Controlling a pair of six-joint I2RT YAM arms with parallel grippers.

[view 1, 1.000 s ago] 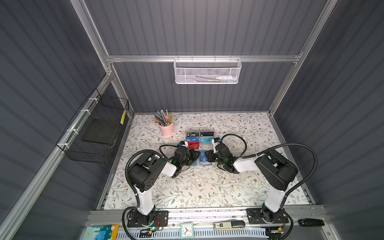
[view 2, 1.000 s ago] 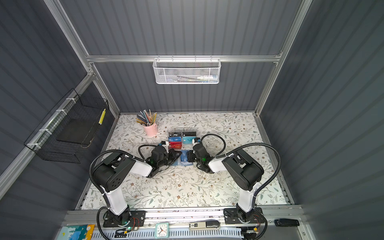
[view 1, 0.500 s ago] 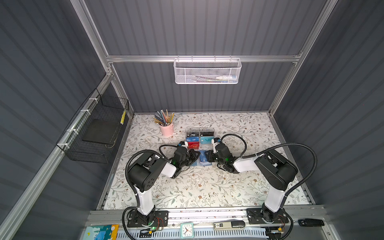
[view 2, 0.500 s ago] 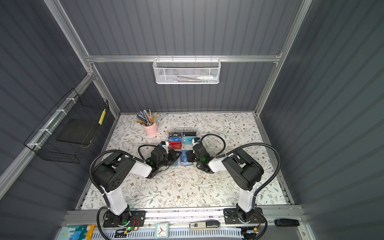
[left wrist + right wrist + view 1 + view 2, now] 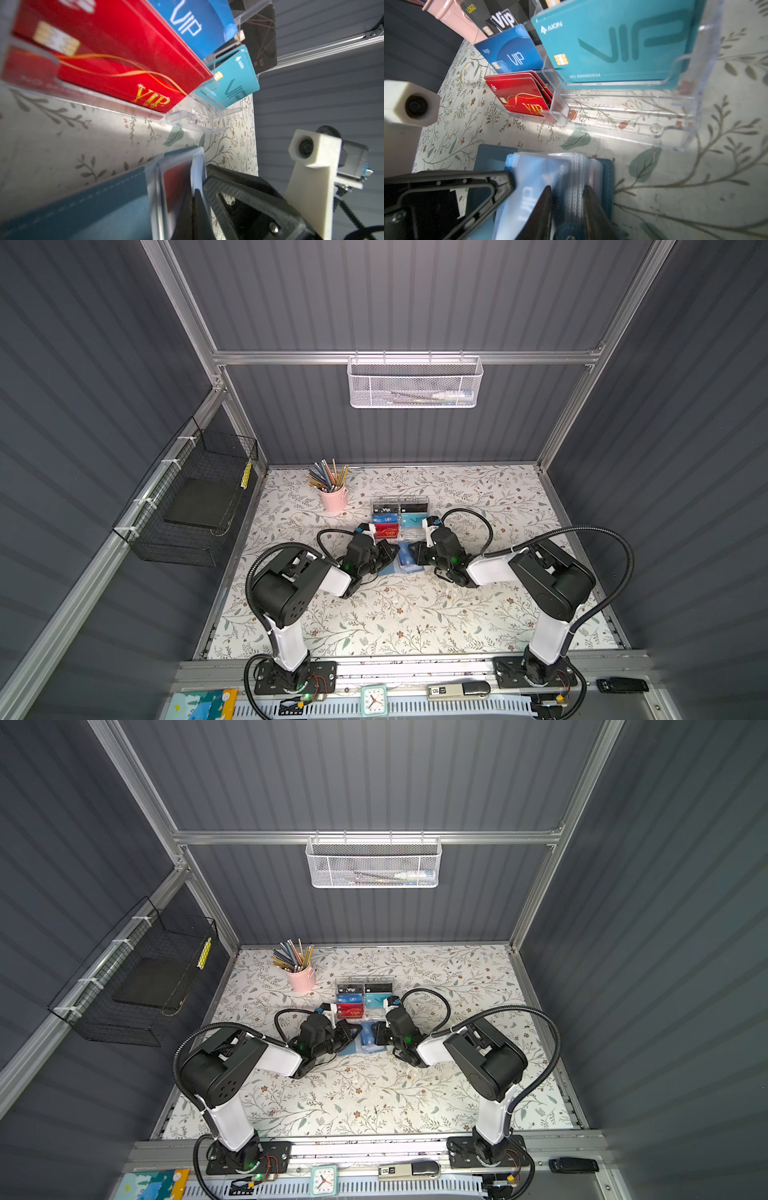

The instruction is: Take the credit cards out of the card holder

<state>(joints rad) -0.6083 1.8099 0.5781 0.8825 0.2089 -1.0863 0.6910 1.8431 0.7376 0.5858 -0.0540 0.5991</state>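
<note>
In both top views the small blue-grey folding card holder (image 5: pixel 402 561) (image 5: pixel 368 1038) lies open on the matte floral-print table cover (image 5: pixel 415 614). It sits just below the middle of the frame, between the two arms' black tips. Its cover is soft and leather-like, with a pale stitched seam along the edge. Inside is a fan of glossy clear plastic sleeves (image 5: pixel 577 166) with seamed edges.

The left gripper (image 5: pixel 390 558) reaches in from the left of the frame. Its black, triangular, open-framed fingers (image 5: pixel 502 179) are pressed tight together on the edge of a single sleeve leaf. The right gripper (image 5: pixel 567 193) reaches in from the right. Its two dark tapering fingers (image 5: pixel 591 209) stand narrow, pinching a thick bundle of the sleeves between them.

The credit cards (image 5: pixel 527 187) sit inside the sleeves. A blue one with pale lettering shows through a shiny leaf beside the left gripper's tip. The left wrist view shows a blurred card with a red face (image 5: pixel 176 182) in another leaf.

Just above the card holder in the top views stands a rigid, sharp-edged clear acrylic tiered rack (image 5: pixel 413 533). It holds glossy VIP cards in red (image 5: pixel 124 52), blue (image 5: pixel 512 52), teal (image 5: pixel 623 47) and black. Up and left of the rack is a smooth pink cup (image 5: pixel 334 498) bristling with thin pencils.
</note>
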